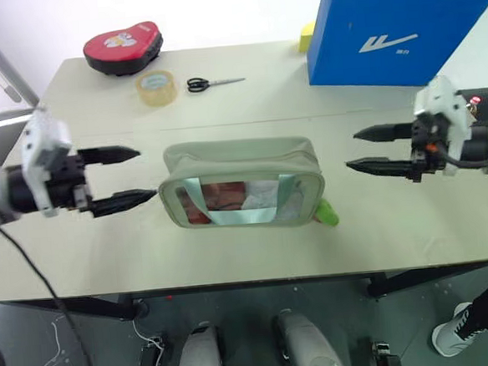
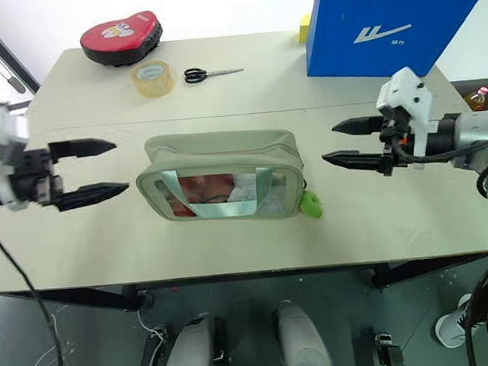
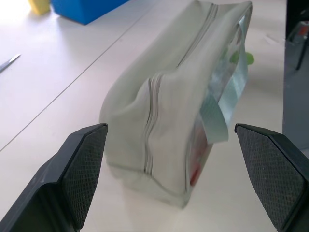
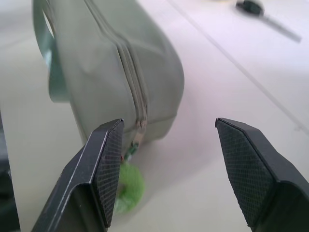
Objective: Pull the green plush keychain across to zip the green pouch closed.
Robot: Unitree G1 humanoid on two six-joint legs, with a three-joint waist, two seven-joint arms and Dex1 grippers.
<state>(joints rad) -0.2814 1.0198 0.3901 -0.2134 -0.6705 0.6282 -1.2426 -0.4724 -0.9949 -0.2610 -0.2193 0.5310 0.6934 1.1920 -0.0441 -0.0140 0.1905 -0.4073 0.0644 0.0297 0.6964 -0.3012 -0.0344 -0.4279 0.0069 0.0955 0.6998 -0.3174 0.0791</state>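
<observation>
A pale sage-green pouch (image 1: 241, 183) lies on its back edge in the middle of a beige table (image 1: 246, 99), its long side running left to right. Its front is a clear plastic window that faces the near table edge and shows red and white contents, with a light-blue strap looped across it. The fabric top looks smooth, and in the wrist views the zipper line runs shut along the whole top and down both ends.

A small lime-green plush keychain (image 1: 327, 216) lies on the table at the pouch's 4 o'clock corner, touching that end. In the right wrist view it hangs from the zipper pull at the bottom of the pouch's end seam.

The left gripper (image 1: 130, 177) hovers at the pouch's 9 o'clock, its two black fingers pointing toward the pouch and spread wide apart. The nearer fingertip sits just beside the pouch's left end; whether it touches cannot be told. It holds nothing.

The right gripper (image 1: 363, 150) hovers at the pouch's 3 o'clock, clearly apart from it, fingers also spread and empty, pointing back toward the pouch.

Farther back on the table, at 11 o'clock from the pouch, sit a red heart-shaped case (image 1: 123, 46) and a roll of clear tape (image 1: 155, 87). Black-handled scissors (image 1: 212, 83) lie at 12 o'clock. A blue box (image 1: 396, 26) stands at 1 o'clock, with a small yellow block (image 1: 307, 37) just beside its left side.
</observation>
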